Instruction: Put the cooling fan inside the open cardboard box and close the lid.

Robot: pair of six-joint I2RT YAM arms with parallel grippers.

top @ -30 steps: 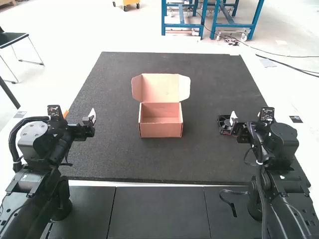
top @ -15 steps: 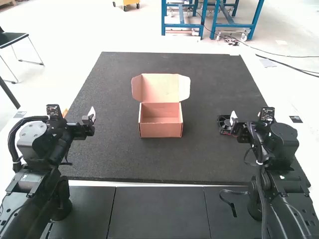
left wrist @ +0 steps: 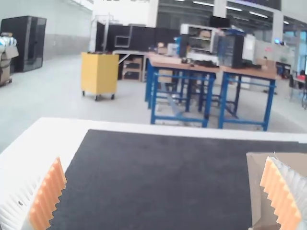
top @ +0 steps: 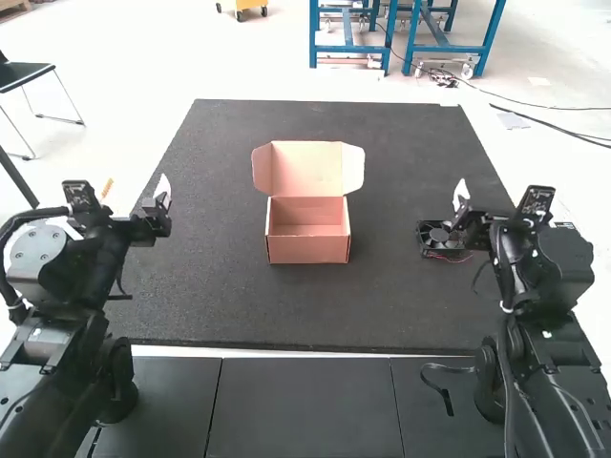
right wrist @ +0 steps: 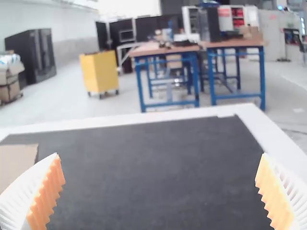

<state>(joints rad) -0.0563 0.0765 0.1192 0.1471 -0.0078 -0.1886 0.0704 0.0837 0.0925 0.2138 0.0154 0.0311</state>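
The open cardboard box (top: 306,230) stands in the middle of the black mat (top: 220,143), its lid (top: 307,169) upright at the far side. A corner of the box (left wrist: 255,188) shows beside one orange pad in the left wrist view, and its edge (right wrist: 17,163) in the right wrist view. The black cooling fan (top: 441,237) lies flat on the mat, right of the box. My right gripper (top: 496,198) is held open well above the mat, near the fan, holding nothing (right wrist: 158,201). My left gripper (top: 135,188) is open and empty (left wrist: 163,201) over the mat's left edge.
The mat covers most of the white table (top: 573,191). Dark panels (top: 305,405) run along the near edge between the two arm bases. Bare mat lies between the box and each gripper.
Both wrists have lifted and swung outward: the left gripper went up and left, the right gripper up and right, leaving the fan more exposed. Box and fan have not moved.
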